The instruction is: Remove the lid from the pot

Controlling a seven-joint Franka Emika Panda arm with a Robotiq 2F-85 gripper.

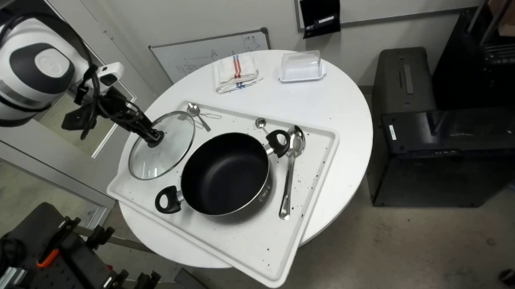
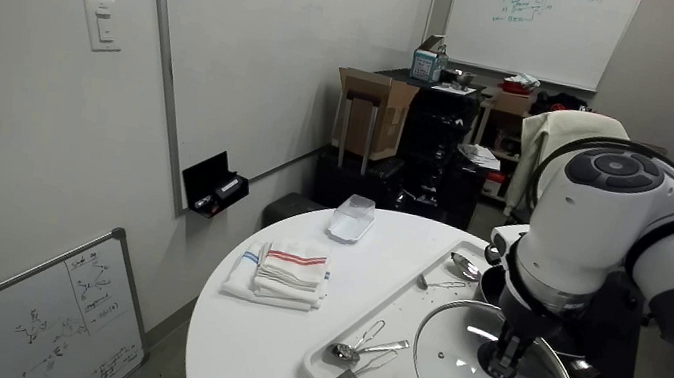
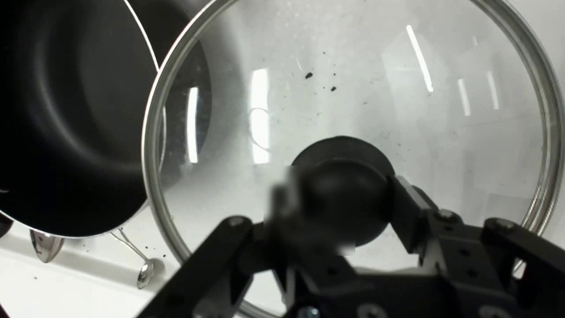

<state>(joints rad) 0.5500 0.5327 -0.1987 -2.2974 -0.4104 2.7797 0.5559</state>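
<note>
In an exterior view, two corners of the tray (image 1: 244, 248) jut past the edge of the round table (image 1: 342, 100), and a strip of its white top runs between the tray and the folded towels (image 1: 236, 72). The pot (image 1: 225, 175) stands uncovered on the tray, the big spoon (image 1: 290, 167) just beside it and the lid (image 1: 169, 151) on the opposite side, its rim overlapping the pot's in the wrist view; whether the lid touches the tray I cannot tell. The lid is directly below the gripper (image 3: 342, 205), whose fingers (image 3: 406, 210) are closed in on its black knob (image 3: 353, 190) from both sides.
</note>
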